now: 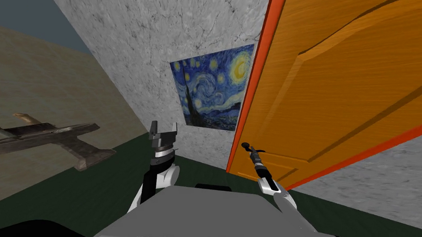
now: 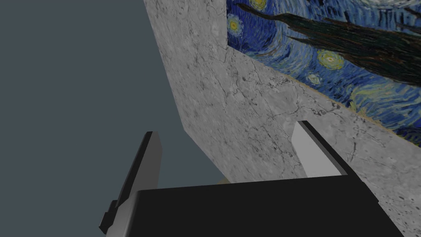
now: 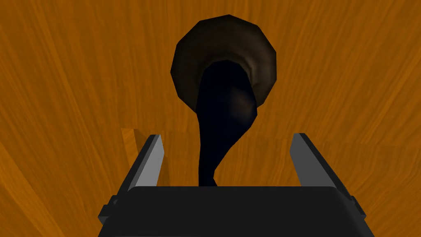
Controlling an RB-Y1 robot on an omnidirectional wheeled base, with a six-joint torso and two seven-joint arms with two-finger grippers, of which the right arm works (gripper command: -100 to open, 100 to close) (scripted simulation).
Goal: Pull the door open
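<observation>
Right claw (image 3: 227, 137), spread, straddles the dark door handle (image 3: 224, 103), lever pointing back at it; left claw (image 2: 226, 128) also spread.

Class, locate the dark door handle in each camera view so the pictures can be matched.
Head view: door handle low on the orange door.
Right wrist view: handle centred, inside the open right gripper.
Left wrist view: grey wall and painting instead.
Shared landmark: the orange door.
</observation>
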